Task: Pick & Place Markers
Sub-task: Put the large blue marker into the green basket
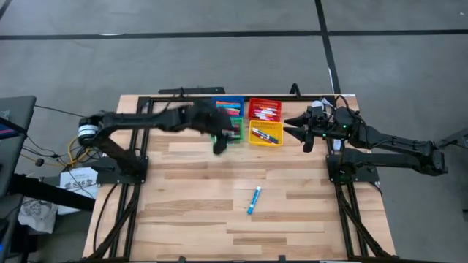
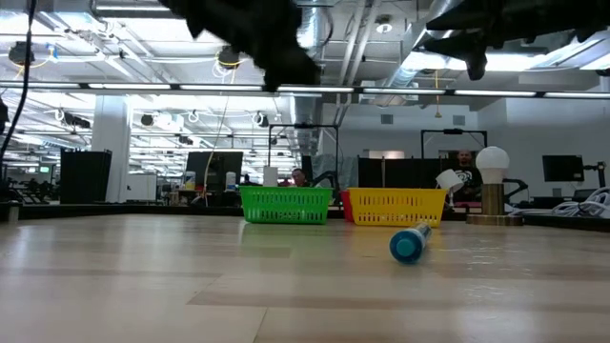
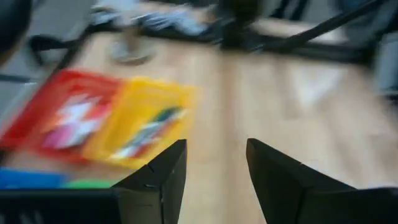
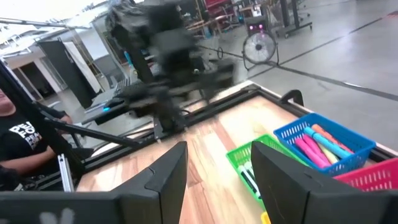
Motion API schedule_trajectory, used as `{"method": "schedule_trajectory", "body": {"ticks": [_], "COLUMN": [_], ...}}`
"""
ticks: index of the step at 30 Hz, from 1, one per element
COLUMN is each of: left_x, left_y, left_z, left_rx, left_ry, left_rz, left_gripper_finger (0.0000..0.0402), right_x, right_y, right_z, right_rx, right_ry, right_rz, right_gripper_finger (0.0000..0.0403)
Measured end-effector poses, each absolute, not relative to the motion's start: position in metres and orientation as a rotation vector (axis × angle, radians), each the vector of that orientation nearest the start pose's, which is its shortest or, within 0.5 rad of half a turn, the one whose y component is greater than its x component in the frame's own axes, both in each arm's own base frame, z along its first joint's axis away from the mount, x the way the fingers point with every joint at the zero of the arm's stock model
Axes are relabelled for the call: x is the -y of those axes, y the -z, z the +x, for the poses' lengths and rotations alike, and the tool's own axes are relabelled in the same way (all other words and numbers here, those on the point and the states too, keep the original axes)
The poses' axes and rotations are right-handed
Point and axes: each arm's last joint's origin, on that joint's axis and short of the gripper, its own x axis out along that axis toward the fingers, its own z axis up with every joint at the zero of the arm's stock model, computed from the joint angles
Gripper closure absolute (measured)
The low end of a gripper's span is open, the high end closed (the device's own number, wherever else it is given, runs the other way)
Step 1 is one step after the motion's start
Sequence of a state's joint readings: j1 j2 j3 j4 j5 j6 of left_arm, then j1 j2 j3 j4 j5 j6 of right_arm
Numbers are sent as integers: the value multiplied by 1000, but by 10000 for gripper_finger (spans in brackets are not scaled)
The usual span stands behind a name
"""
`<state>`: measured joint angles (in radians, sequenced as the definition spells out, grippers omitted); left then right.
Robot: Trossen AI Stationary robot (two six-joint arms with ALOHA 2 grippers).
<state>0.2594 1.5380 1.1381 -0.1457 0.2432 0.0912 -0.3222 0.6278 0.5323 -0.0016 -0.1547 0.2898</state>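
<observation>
Loose marker: one blue-capped pen with a pale barrel lies alone on the bare wooden tabletop, well apart from both pincers, toward the near edge of the tabletop and away from the bins.
Its long axis: flat on the wood and slanted, one end toward the near-left, the other up toward the bins. In the low view its blue end faces the camera.
Sorted markers: the rest lie lengthwise inside the small bins — pens show in the yellow bin, the red bin and the blue bin, presumably grouped so the tabletop gets cleared one pen at a time.
Left pincer: hangs over the green bin, the yellow bin just beside it. Its fingers stand apart with only wood between them — released, nothing held. My reading is that it sits here because this is a drop spot.
Right pincer: waits raised just beyond the yellow bin's far side from the left pincer. Fingers parted and empty, pointed at the bins, likely parked clear of the other arm.
Left to do: the lone pen looks like the last one to fetch.
</observation>
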Motion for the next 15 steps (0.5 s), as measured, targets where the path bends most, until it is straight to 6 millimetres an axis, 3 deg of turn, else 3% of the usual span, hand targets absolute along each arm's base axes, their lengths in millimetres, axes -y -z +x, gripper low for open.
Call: {"method": "schedule_trajectory", "body": {"ticks": [4,8,11,15], "left_x": [-14,49,77,99], "left_y": [-284,-273,-263,-250], "left_z": [340,347,354,369], "left_rx": [-510,-517,-473,-370], "left_ry": [77,39,-26,-38], "left_rz": [-123,-101,-166,-336], "left_gripper_finger": [235,235,235,235], "right_x": [44,44,44,44], "right_y": [-286,-286,-285,-285], "right_z": [145,145,145,145], "right_rx": [-70,-71,-75,-75], "right_ry": [179,178,178,178], "right_rz": [312,313,312,307], "right_gripper_finger": [238,238,239,238]}}
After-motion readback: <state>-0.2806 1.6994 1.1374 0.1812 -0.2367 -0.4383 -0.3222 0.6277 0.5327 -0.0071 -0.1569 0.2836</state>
